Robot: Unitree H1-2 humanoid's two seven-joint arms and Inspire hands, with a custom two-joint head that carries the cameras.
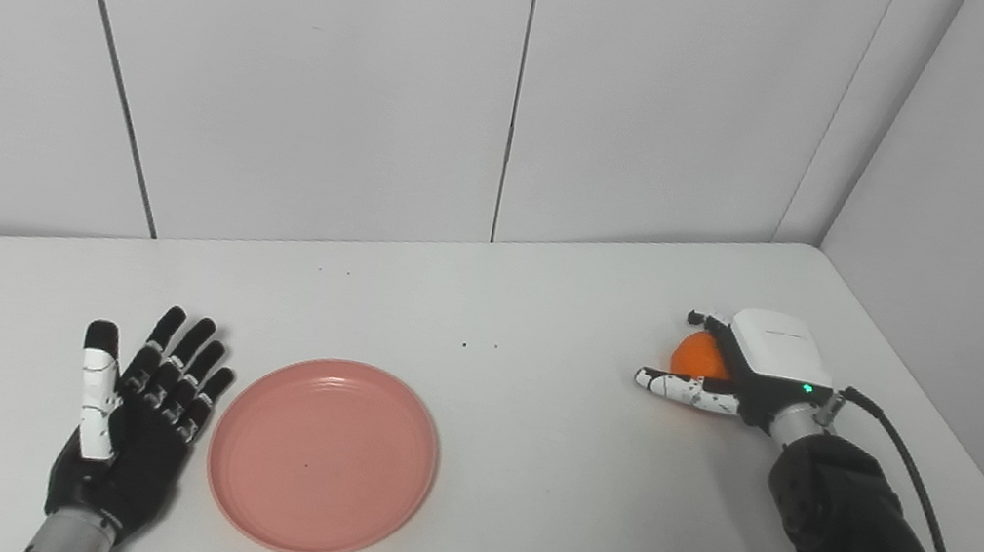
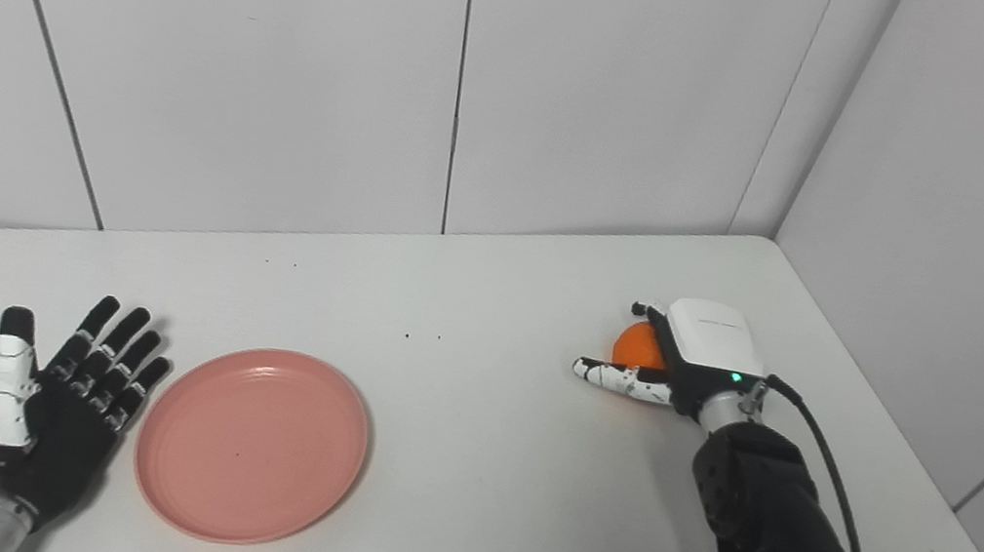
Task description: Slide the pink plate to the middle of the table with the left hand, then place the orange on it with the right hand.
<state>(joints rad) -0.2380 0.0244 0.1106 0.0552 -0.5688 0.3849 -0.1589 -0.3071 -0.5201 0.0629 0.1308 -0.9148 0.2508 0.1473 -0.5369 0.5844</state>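
Note:
The pink plate (image 1: 323, 455) lies flat and empty on the white table (image 1: 519, 478), left of the middle. My left hand (image 1: 134, 417) rests flat beside the plate's left rim, open, fingers spread and pointing away from me, holding nothing. Far right, the orange (image 1: 698, 356) sits on the table inside my right hand (image 1: 760, 363). The fingers curl over its far side and the thumb (image 1: 686, 391) lies along its near side, pointing left. Most of the orange shows to the left of the hand's white back.
White wall panels close off the table at the back and along the right side, meeting in a corner behind the right hand. A black cable (image 1: 907, 460) runs along the right forearm. Small dark specks (image 1: 466, 345) dot the table.

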